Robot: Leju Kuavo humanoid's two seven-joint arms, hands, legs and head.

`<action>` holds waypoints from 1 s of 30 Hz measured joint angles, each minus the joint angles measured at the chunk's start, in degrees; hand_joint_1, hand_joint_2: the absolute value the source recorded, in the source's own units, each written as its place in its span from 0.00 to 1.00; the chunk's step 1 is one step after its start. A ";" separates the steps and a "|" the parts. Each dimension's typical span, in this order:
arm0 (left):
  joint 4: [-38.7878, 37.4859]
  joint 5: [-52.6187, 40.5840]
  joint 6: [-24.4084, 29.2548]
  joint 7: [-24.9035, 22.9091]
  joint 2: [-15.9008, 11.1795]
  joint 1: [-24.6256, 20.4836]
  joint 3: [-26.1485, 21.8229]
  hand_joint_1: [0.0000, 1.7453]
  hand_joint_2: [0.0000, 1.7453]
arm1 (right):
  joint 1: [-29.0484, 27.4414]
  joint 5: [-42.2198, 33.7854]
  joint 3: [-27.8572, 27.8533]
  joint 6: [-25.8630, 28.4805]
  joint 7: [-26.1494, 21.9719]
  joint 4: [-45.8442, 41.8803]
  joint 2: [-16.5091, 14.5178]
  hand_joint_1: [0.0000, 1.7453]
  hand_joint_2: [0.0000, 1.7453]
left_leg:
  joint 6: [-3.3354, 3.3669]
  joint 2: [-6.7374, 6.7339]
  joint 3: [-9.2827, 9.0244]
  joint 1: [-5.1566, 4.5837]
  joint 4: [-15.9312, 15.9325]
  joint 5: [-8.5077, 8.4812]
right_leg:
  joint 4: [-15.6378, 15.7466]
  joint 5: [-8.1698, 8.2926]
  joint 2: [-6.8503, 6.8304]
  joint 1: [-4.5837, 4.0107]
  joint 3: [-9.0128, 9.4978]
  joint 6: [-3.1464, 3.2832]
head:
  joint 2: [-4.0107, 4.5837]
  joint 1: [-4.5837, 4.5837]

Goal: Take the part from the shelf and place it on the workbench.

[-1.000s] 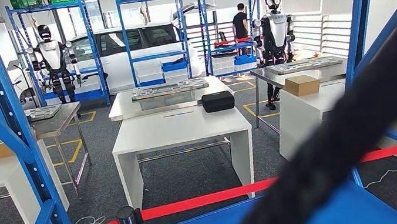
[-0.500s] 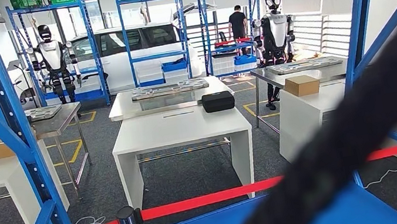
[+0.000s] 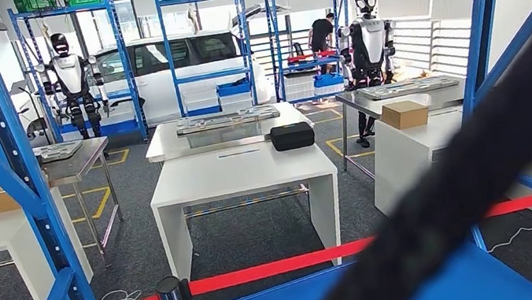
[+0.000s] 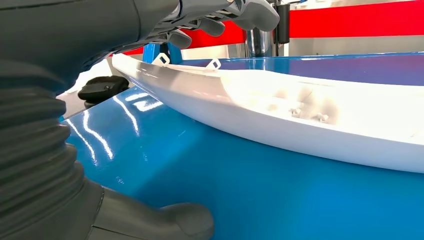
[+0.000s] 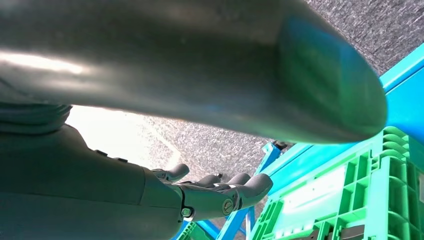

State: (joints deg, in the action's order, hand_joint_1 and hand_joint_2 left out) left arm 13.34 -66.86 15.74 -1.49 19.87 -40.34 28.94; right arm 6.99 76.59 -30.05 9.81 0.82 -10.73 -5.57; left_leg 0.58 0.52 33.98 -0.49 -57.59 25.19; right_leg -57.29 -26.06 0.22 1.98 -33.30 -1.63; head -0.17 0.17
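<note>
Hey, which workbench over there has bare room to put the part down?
The white bench straight ahead is mostly bare, apart from the black case at its far right corner. The steel table behind holds a long tray; the right bench holds a cardboard box.

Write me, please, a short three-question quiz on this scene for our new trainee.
1. True or false: the white part already lies on a workbench.
2. Which one has its fingers over the white part? A. the left robot hand B. the right robot hand C. a person's hand
3. Fill in: the barrier tape stretched across the floor beyond the shelf is coloured ___.

Key: 1. False, it lies on the blue shelf. 2. A. 3. Red.
</note>
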 joint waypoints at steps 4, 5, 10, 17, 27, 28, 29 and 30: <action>0.04 0.16 -0.20 -0.01 -0.14 0.14 -0.06 1.00 1.00 | 0.00 0.13 0.00 -0.02 -0.01 0.00 0.00 0.00 0.00 | 0.00 0.00 0.00 0.00 0.00 0.00 | 0.00 0.00 0.00 0.00 -0.01 0.00 | 0.00 0.00; 0.04 0.30 -0.31 0.06 -0.21 0.23 -0.10 1.00 1.00 | 0.00 0.14 0.00 -0.04 -0.01 0.00 0.00 0.00 0.00 | 0.00 0.00 0.00 0.00 0.00 0.00 | -0.01 0.00 0.00 0.00 -0.01 0.00 | 0.00 0.00; 0.04 0.68 -0.56 0.36 -0.45 0.43 -0.52 1.00 1.00 | 0.02 0.17 0.00 -0.08 0.00 -0.02 0.00 0.00 0.00 | 0.00 0.00 0.01 0.00 0.00 0.00 | -0.02 0.00 0.00 0.00 -0.02 0.00 | 0.00 0.00; 0.07 0.68 -0.51 0.60 -0.53 0.31 -1.03 1.00 1.00 | 0.04 0.17 0.00 -0.09 0.01 -0.02 0.00 0.00 0.00 | 0.00 0.01 0.01 0.00 0.00 0.01 | -0.02 -0.01 0.00 0.00 0.00 0.00 | 0.00 0.00; 0.47 0.68 -0.52 1.18 -0.51 0.22 -1.31 1.00 1.00 | 0.00 -0.31 -0.20 -0.07 0.19 -0.02 0.02 0.00 0.00 | -0.03 -0.02 -0.05 0.00 0.00 0.02 | -0.03 -0.02 0.01 0.00 0.00 0.01 | 0.00 0.00; 0.50 0.68 -0.55 1.18 -0.51 0.23 -1.31 1.00 1.00 | -0.02 -0.34 -0.29 -0.07 0.20 -0.02 0.02 0.00 0.00 | -0.03 -0.02 -0.05 0.00 0.00 0.02 | -0.03 -0.02 0.01 0.00 0.00 0.01 | 0.00 0.00; 0.52 0.68 -0.58 1.17 -0.51 0.23 -1.31 1.00 1.00 | -0.04 -0.35 -0.38 -0.07 0.20 -0.02 0.02 0.00 0.00 | -0.03 -0.02 -0.05 0.00 0.00 0.02 | -0.04 -0.02 0.01 0.00 0.00 0.01 | 0.00 0.00; 0.54 0.68 -0.59 1.16 -0.51 0.23 -1.31 1.00 1.00 | -0.05 -0.35 -0.44 -0.07 0.19 -0.02 0.02 0.00 0.00 | -0.03 -0.02 -0.05 0.00 0.00 0.02 | -0.04 -0.02 0.01 0.00 0.00 0.01 | 0.00 0.00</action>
State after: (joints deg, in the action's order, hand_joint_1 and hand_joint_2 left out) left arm 13.87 -66.18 15.15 -0.32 19.37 -40.11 27.63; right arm 6.94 76.24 -30.49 9.75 1.01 -10.75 -5.55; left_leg 0.55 0.50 33.93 -0.49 -57.59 25.21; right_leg -57.33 -26.08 0.23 1.97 -33.30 -1.62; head -0.17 0.17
